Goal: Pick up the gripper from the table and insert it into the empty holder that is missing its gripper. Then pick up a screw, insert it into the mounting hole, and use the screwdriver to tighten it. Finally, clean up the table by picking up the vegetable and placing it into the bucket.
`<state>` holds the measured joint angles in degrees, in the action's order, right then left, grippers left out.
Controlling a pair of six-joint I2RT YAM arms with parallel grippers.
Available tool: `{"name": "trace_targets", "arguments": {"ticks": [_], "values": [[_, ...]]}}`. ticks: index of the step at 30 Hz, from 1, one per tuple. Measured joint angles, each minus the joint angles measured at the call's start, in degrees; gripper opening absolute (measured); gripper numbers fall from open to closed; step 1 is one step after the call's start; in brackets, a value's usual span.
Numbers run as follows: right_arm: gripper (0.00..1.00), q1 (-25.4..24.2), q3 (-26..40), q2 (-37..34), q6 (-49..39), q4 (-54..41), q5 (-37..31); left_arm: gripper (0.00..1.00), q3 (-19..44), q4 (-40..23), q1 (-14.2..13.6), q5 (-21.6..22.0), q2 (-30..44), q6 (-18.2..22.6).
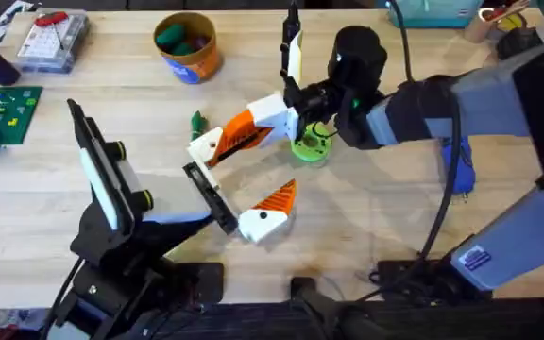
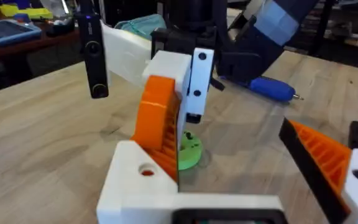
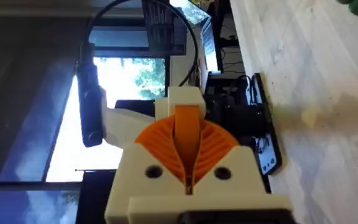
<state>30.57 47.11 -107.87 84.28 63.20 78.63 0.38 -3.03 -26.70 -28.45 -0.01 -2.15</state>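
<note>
The right gripper (image 1: pixel 264 121) is pinched tight on one loose orange gripper wedge (image 2: pixel 157 118). It holds the wedge upright against one white holder (image 2: pixel 129 180). In the right wrist view, its two orange ribbed pads (image 3: pixel 157 146) press a narrow orange strip between them.

The holder sits on one black rail (image 1: pixel 211 200) at the end of the left arm. The left gripper (image 1: pixel 258 165) has its jaws spread wide. Its far side is a bigger white block (image 1: pixel 263 225) with a second orange wedge (image 1: pixel 279 195) fixed to it.

Counted outward from the jaws:
- One flat bright-green disc (image 1: pixel 310 146) lies just beside them at 3 o'clock. A small dark piece on it cannot be identified.
- One tiny dark-green vegetable (image 1: pixel 197 121) lies on the table at 9 o'clock.
- One blue screwdriver (image 2: pixel 271 88) lies at 3 o'clock, partly behind the right arm.
- One orange-yellow bucket (image 1: pixel 201 59) stands at 11 o'clock. Any writing on its blue patch is too small to read.
- One clear plastic box (image 1: pixel 53 40) and one green brick board (image 1: pixel 3 111) sit at 10 o'clock, well apart from the rest.
</note>
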Motion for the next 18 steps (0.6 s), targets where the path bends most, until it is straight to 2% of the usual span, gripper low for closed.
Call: {"name": "trace_targets", "arguments": {"ticks": [18], "values": [[0.014, 0.0, 0.0, 0.0, 0.2, 0.0, -0.4, 0.99, 0.0, 0.0, 0.0, 0.1, 0.0, 0.0]]}}
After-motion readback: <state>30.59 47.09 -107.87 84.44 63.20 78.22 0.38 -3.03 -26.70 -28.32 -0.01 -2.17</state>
